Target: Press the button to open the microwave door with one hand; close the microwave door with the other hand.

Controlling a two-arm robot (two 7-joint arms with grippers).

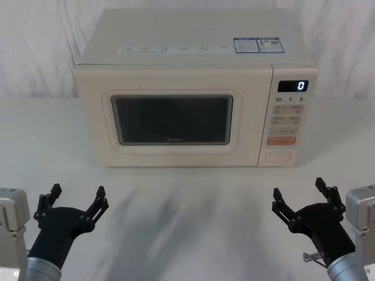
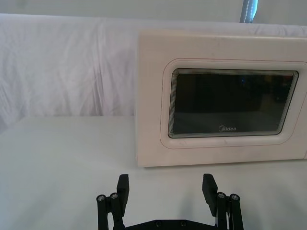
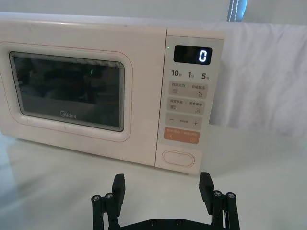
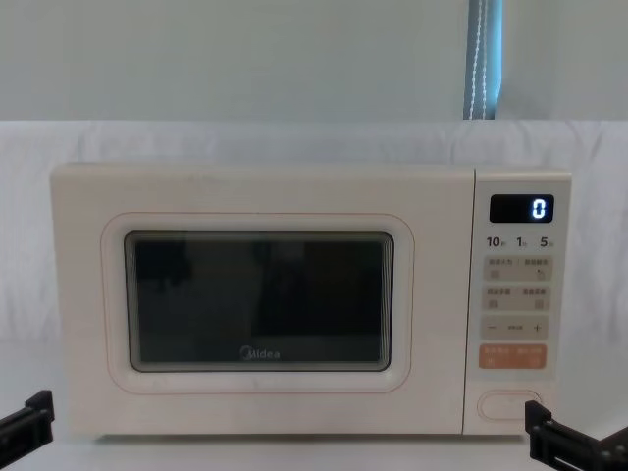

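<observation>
A cream microwave sits at the back of the white table. Its door point(image 1: 173, 123) point(image 2: 220, 103) point(image 3: 72, 91) point(image 4: 260, 304), with a dark window and Midea logo, is closed flush. The wide pill-shaped button point(image 1: 279, 157) point(image 3: 178, 158) point(image 4: 510, 404) lies at the bottom of the key panel, under an orange key. My left gripper point(image 1: 76, 201) point(image 2: 165, 189) is open, low at the front left, well short of the door. My right gripper point(image 1: 302, 194) point(image 3: 162, 186) is open at the front right, roughly in line with the button but apart from it.
The display point(image 1: 293, 86) reads 0. A white cloth point(image 2: 62, 67) drapes the wall behind the microwave. Bare white table point(image 1: 187, 199) lies between the grippers and the microwave front.
</observation>
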